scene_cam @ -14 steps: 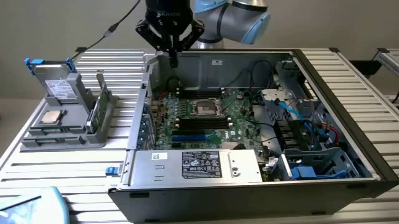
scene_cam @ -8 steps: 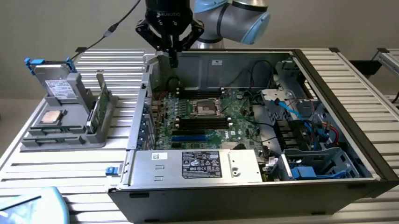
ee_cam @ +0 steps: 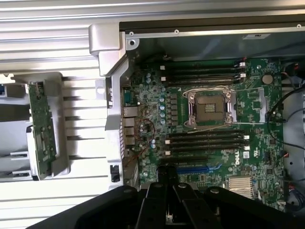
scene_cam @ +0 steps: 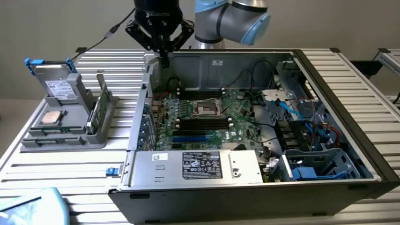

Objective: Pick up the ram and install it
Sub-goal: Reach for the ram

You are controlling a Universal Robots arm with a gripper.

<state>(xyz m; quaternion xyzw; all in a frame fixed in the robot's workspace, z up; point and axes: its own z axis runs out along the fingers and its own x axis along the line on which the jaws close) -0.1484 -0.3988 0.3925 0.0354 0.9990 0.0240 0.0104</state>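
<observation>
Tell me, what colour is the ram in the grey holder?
The ram is dark green, seen best in the exterior view.

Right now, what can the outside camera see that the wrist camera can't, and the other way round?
Exterior view: the robot arm, the power supply, a hard drive and the ram standing in its holder. Wrist view: a clearer look at the round silver battery on the motherboard. Both: the empty processor socket and the shut gripper, holding nothing.
</observation>
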